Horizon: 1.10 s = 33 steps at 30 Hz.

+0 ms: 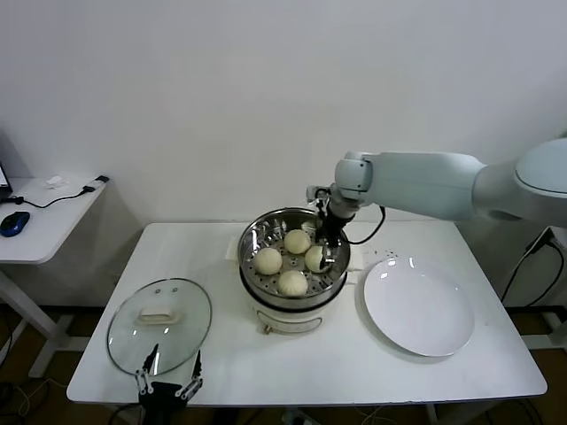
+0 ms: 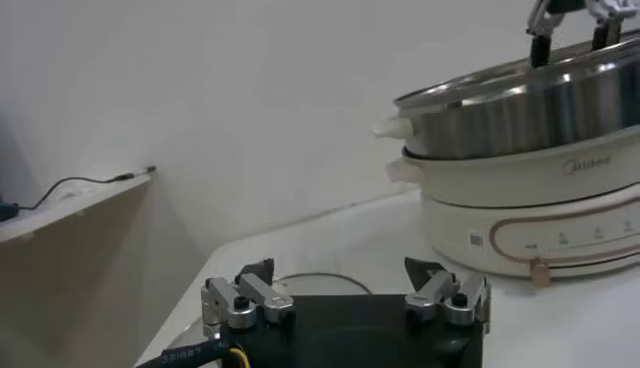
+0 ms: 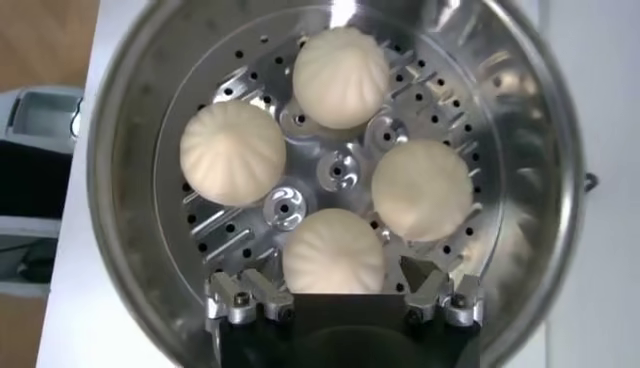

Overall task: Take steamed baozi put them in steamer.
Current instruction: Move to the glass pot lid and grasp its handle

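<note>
Several pale baozi rest on the perforated floor of the steel steamer (image 1: 251, 239), which stands on its white cooker base (image 1: 283, 317). In the right wrist view they form a ring: one (image 3: 232, 152), another (image 3: 341, 62), a third (image 3: 422, 189), and the closest (image 3: 333, 245). My right gripper (image 1: 325, 256) hangs just inside the steamer's right side, open, straddling that closest baozi (image 1: 315, 258) without touching it. Its fingertips (image 3: 415, 272) stand clear of the dough. My left gripper (image 1: 174, 363) is parked open and empty at the table's front left edge. From there the steamer wall (image 2: 520, 115) shows.
A round glass lid (image 1: 159, 323) with a white handle lies on the table just behind the left gripper. An empty white plate (image 1: 418, 305) lies right of the steamer. A side table (image 1: 44, 226) with a blue mouse and a cable stands at the far left.
</note>
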Each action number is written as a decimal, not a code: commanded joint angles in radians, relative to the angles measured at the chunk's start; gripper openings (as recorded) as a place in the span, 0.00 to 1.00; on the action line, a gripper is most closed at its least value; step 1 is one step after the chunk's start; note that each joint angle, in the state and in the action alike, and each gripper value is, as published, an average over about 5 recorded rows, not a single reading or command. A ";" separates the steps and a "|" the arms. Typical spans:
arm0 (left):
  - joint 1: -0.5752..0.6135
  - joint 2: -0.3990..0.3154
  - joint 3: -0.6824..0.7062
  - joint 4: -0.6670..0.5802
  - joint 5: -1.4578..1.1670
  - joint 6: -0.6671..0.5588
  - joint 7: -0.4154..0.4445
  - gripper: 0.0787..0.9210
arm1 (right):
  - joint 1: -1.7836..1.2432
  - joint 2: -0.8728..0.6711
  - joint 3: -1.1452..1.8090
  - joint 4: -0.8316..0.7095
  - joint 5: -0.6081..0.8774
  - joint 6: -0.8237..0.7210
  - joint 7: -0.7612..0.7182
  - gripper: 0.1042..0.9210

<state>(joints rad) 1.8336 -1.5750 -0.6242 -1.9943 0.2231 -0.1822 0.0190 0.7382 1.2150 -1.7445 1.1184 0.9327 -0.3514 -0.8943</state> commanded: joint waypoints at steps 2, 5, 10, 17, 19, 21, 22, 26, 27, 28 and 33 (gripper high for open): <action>0.001 0.004 -0.008 -0.009 0.010 0.001 -0.001 0.88 | 0.077 -0.235 0.112 0.086 0.003 0.096 0.018 0.88; -0.002 0.005 -0.017 -0.009 0.008 0.001 -0.002 0.88 | 0.075 -0.355 0.149 0.147 0.037 0.195 0.107 0.88; 0.000 0.010 -0.026 -0.019 0.008 0.002 -0.004 0.88 | -0.071 -0.579 0.290 0.260 0.078 0.370 0.298 0.88; 0.007 0.014 -0.033 -0.050 0.014 0.007 -0.008 0.88 | -0.600 -0.787 0.833 0.368 0.049 0.488 0.489 0.88; 0.005 0.012 -0.035 -0.061 0.018 0.009 -0.012 0.88 | -0.744 -0.809 0.989 0.392 0.035 0.502 0.525 0.88; 0.004 0.009 -0.039 -0.072 0.024 0.009 -0.014 0.88 | -0.922 -0.821 1.179 0.417 0.021 0.509 0.551 0.88; 0.004 0.008 -0.042 -0.076 0.028 0.008 -0.015 0.88 | -0.993 -0.823 1.252 0.429 0.013 0.509 0.560 0.88; 0.007 0.005 -0.055 -0.089 0.041 0.010 -0.013 0.88 | -1.266 -0.806 1.518 0.479 -0.027 0.521 0.607 0.88; 0.008 0.005 -0.056 -0.093 0.046 0.011 -0.012 0.88 | -1.341 -0.793 1.588 0.491 -0.043 0.524 0.619 0.88; 0.009 0.004 -0.057 -0.096 0.052 0.012 -0.011 0.88 | -1.411 -0.775 1.659 0.501 -0.059 0.523 0.627 0.88; 0.009 -0.004 -0.063 -0.116 0.097 0.034 -0.002 0.88 | -1.737 -0.624 2.015 0.566 -0.148 0.490 0.657 0.88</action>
<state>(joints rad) 1.8417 -1.5715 -0.6746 -2.0797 0.2665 -0.1680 0.0102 -0.2264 0.5231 -0.5433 1.5392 0.9087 0.1013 -0.3746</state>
